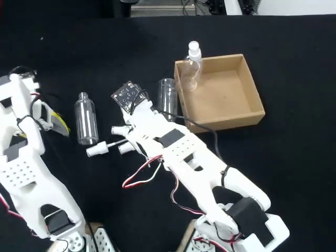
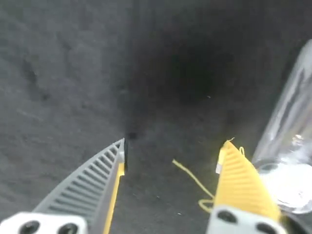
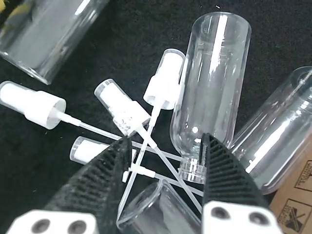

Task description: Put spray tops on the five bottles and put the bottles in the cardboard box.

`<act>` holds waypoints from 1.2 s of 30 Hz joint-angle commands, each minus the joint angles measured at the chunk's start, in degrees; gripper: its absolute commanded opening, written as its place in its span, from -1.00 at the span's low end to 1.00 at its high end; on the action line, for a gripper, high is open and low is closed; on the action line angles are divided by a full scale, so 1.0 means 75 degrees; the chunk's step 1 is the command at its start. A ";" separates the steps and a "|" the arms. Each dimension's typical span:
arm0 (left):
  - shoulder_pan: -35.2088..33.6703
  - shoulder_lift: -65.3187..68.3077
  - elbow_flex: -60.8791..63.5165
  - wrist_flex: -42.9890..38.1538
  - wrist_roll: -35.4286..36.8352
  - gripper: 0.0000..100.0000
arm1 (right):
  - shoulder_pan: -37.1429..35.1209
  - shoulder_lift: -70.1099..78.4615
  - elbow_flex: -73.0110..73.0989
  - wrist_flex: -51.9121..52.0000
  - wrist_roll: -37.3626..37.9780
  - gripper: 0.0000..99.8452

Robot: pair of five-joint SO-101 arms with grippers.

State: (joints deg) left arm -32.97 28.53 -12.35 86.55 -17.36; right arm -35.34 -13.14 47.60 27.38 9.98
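A cardboard box [image 1: 226, 122] sits at the back right, with one capped bottle [image 1: 193, 64] upright in its back-left corner. An uncapped clear bottle [image 1: 168, 97] lies just outside the box, and another bottle [image 1: 85, 118] lies left of centre. My right gripper [image 1: 131, 137] [image 3: 165, 141] hangs open over a heap of loose spray tops [image 3: 122, 109] [image 1: 97, 150] and clear bottles [image 3: 209, 92]; the nearest bottle's neck lies by one finger. Out at the left, my left gripper [image 2: 174, 146] [image 1: 53, 123] is open just above the cloth, beside the lying bottle [image 2: 292, 146].
Black cloth [image 1: 294, 173] covers the table. A corner of the box [image 3: 298, 195] shows beside the right gripper. Red and white wires [image 1: 142, 176] trail off the right arm. A yellow thread [image 2: 195, 183] lies on the cloth between the left fingers.
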 commanded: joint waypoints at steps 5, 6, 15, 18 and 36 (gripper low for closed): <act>-0.0815 -0.2227 0.3264 -0.1829 -0.0457 -0.42 | -0.0563 -0.1201 -0.1096 0.0844 -0.1758 -0.59; -0.1026 -0.2508 0.3792 -0.2145 -0.0645 -0.42 | -0.0656 -0.1201 -0.1166 0.0844 -0.2028 -0.59; -0.2303 -0.4173 0.7273 -0.4900 -0.0281 -0.42 | -0.1899 0.0592 -0.2163 -0.0692 -0.2497 -0.59; -0.2362 -0.4360 0.7930 -0.5662 -0.0012 -0.42 | -0.1899 0.1788 -0.3206 -0.0621 -0.2719 -0.59; -0.3124 -0.4431 0.7965 -0.6025 0.0117 -0.42 | -0.1899 0.6851 -0.9946 0.2098 -0.4501 -0.10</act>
State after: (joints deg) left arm -51.87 -4.88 48.13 42.51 -17.19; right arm -49.05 35.56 -17.54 41.63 -22.90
